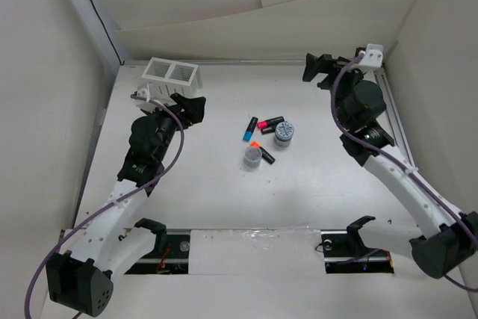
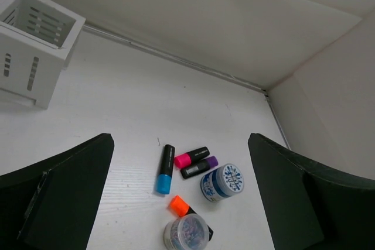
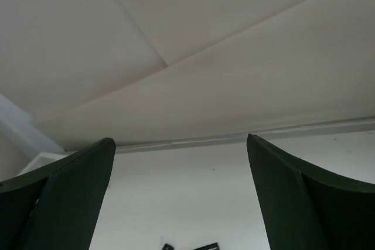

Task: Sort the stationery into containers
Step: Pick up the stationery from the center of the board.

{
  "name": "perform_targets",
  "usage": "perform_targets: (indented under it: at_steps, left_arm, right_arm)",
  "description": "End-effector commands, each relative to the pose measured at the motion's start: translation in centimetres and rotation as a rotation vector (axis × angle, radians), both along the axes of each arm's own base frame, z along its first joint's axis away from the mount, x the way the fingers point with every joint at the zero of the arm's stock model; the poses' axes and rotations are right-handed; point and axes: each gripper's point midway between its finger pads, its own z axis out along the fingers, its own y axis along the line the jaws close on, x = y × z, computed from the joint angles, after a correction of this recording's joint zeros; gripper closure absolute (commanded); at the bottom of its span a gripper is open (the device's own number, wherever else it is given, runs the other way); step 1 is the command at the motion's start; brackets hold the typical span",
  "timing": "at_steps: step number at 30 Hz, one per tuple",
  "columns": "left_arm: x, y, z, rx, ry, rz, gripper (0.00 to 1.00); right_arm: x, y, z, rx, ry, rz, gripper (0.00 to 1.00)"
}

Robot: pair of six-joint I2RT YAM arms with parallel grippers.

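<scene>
Nearest the overhead camera sit the arm bases (image 1: 78,285). Beyond them I find the left fingers (image 1: 196,107) spread wide and holding nothing, just in front of the white basket (image 1: 172,72) at the far left of the tabletop (image 1: 224,199). The right fingers (image 1: 317,69) are likewise wide apart and empty, at the far right. All stationery I can see lies loose mid-tabletop. The blue marker (image 1: 247,129) lies to the right of the left fingers, nearer that arm. Its long axis runs near-to-far, with the blue end toward the bases. The pink marker (image 1: 271,122) lies crosswise beside it, pink end leftward. One grey-blue cylinder (image 1: 283,134) stands just right of them and a second cylinder (image 1: 253,157) nearer me. I judge the left arm better placed for the first pick.
</scene>
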Motion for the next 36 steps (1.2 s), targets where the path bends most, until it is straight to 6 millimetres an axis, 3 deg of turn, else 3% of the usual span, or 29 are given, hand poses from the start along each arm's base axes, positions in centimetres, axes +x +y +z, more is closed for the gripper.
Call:
perform_targets:
  at_steps: [1, 3, 6, 10, 11, 14, 15, 16, 17, 18, 19, 20, 21, 24, 25, 26, 28, 31, 32, 33, 34, 35, 36]
  left_arm:
    - [0.4, 1.0, 2.3, -0.027, -0.011, 0.063, 0.0]
    - [0.2, 0.5, 1.2, -0.003, 0.0, 0.038, 0.0]
    - [-1.5, -1.0, 2.6, 0.013, -0.132, -0.023, 0.0]
    - [-1.5, -1.9, -0.6, 0.028, -0.069, -0.07, 0.0]
    - [-1.2, -2.1, -0.1, 0.023, -0.057, -0.071, 0.0]
    - [0.0, -2.8, -2.9, 0.053, 0.023, -0.089, 0.0]
    - [-0.4, -4.2, -3.4, 0.066, 0.014, -0.17, 0.0]
    - [-0.8, -4.9, -3.2, 0.058, -0.013, -0.216, 0.0]
    - [-1.1, -5.7, -2.7, 0.057, -0.05, -0.251, 0.0]
    - [-1.1, -5.9, -2.8, 0.088, -0.064, -0.247, 0.0]
    - [-2.0, -7.6, -1.9, 0.099, -0.09, -0.274, 0.0]
    - [-2.2, -8.0, -2.3, 0.123, -0.071, -0.254, 0.0]
    - [-2.4, -8.7, -1.7, 0.143, -0.082, -0.245, 0.01]
    - [-3.3, -11.3, -2.2, 0.214, -0.074, -0.284, 0.46]
    - [-3.1, -11.9, -1.5, 0.212, -0.078, -0.299, 0.56]
    - [-2.9, -12.7, -2.6, 0.232, -0.047, -0.322, 0.7]
    - [-2.6, -13.2, -3.5, 0.254, -0.011, -0.337, 0.77]
    - [-2.4, -13.4, -5.7, 0.292, 0.05, -0.344, 0.8]
    - [-2.5, -13.3, -6.8, 0.312, 0.076, -0.331, 0.76]
    - [-2.9, -13.8, -7.5, 0.33, 0.094, -0.333, 0.7]
    - [-3.5, -13.7, -8.8, 0.37, 0.116, -0.328, 0.6]
    - [-3.7, -13.9, -9.8, 0.406, 0.136, -0.325, 0.5]
    - [-3.6, -14.0, -10.9, 0.451, 0.158, -0.303, 0.49]
  right_arm:
    - [-1.0, -0.7, -4.7, 0.074, 0.159, -0.009, 0.0]
    - [-1.3, -0.9, -5.8, 0.15, 0.22, -0.003, 0.0]
    - [-3.3, 1.3, -4.1, 0.132, 0.189, 0.118, 0.0]
    - [-4.7, 2.9, -3.6, 0.127, 0.16, 0.132, 0.0]
    - [-4.7, 2.9, -3.6, 0.115, 0.159, 0.13, 0.0]
    - [-4.8, 2.8, -5.1, 0.095, 0.185, 0.101, 0.0]
    - [-5.1, 2.8, -5.4, 0.095, 0.186, 0.097, 0.0]
    - [-5.0, 2.5, -6.5, 0.085, 0.206, 0.078, 0.0]
    - [-5.6, 1.9, -6.1, 0.105, 0.191, 0.066, 0.02]
    - [-5.9, 1.9, -6.3, 0.104, 0.191, 0.076, 0.13]
    - [-6.1, 1.8, -6.4, 0.104, 0.191, 0.076, 0.45]
    - [-6.2, 1.8, -6.6, 0.129, 0.193, 0.079, 0.99]
    - [-6.4, 1.5, -6.5, 0.146, 0.192, 0.07, 1.0]
    - [-6.4, 1.0, -7.1, 0.201, 0.208, 0.035, 1.0]
    - [-6.3, 0.8, -7.6, 0.213, 0.215, 0.02, 1.0]
    - [-6.4, 0.6, -8.3, 0.22, 0.23, 0.007, 1.0]
    - [-6.2, 1.0, -10.0, 0.223, 0.265, 0.014, 1.0]
    - [-6.1, 1.9, -11.5, 0.197, 0.308, 0.047, 1.0]
    - [-6.0, 2.2, -11.8, 0.192, 0.318, 0.058, 0.95]
    - [-6.1, 2.4, -12.0, 0.186, 0.328, 0.07, 0.85]
    - [-6.1, 2.6, -12.0, 0.186, 0.33, 0.081, 0.63]
    - [-6.2, 2.8, -12.3, 0.18, 0.34, 0.094, 0.53]
    - [-6.4, 3.4, -12.3, 0.179, 0.346, 0.129, 0.45]
